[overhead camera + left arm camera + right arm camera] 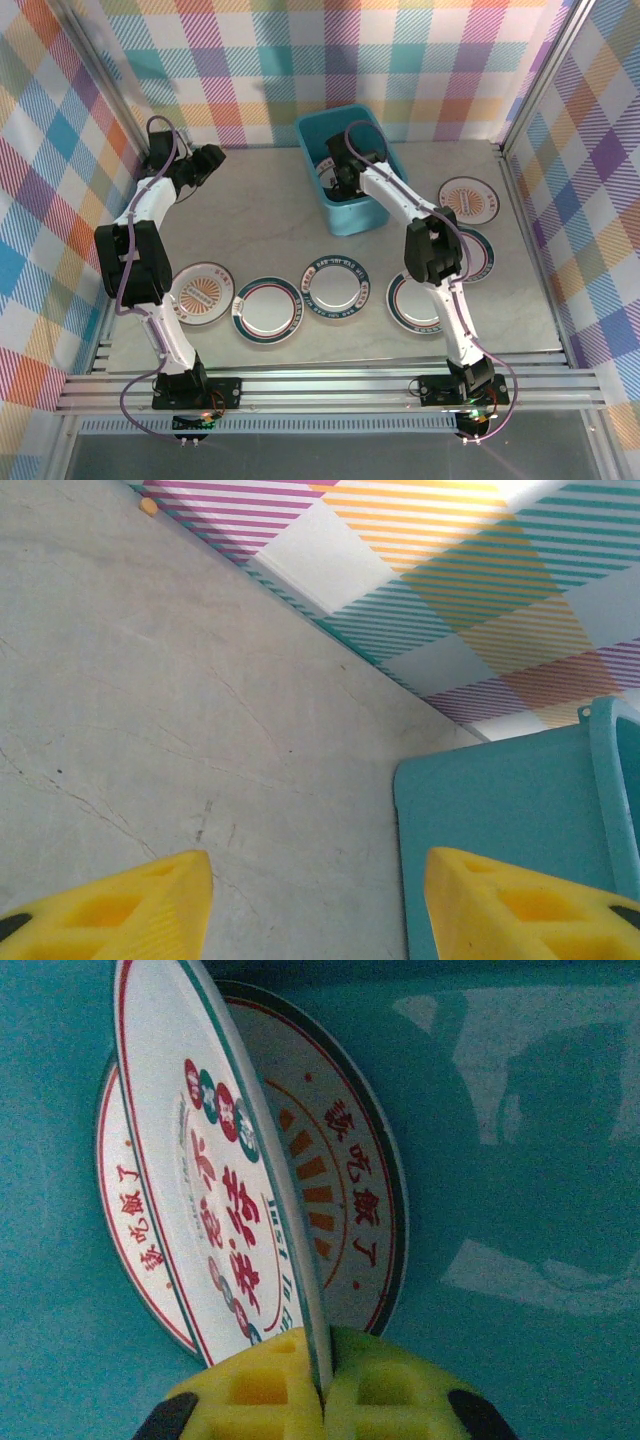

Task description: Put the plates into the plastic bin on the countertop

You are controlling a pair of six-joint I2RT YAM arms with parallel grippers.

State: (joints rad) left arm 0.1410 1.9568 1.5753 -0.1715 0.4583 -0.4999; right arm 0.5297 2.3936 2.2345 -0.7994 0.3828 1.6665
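The teal plastic bin (352,218) stands at the back middle of the countertop (260,220). My right gripper (325,1380) reaches down into it, shut on the rim of a white plate (190,1140) with red lettering, held on edge. Under it an orange sunburst plate (340,1160) lies on the bin's floor (520,1160). My left gripper (320,900) stands open over bare countertop just left of the bin's outer wall (500,800), holding nothing. From above, the right gripper (338,180) is inside the bin and the left gripper (215,158) is at the back left.
Several plates lie on the countertop: a sunburst one (205,293), a teal-rimmed one (267,310), a dark-rimmed one (338,285) and a red-rimmed one (415,300) in the front row. Another sunburst plate (468,200) and one partly under the right arm (480,255) are at the right. Plaid walls enclose the space.
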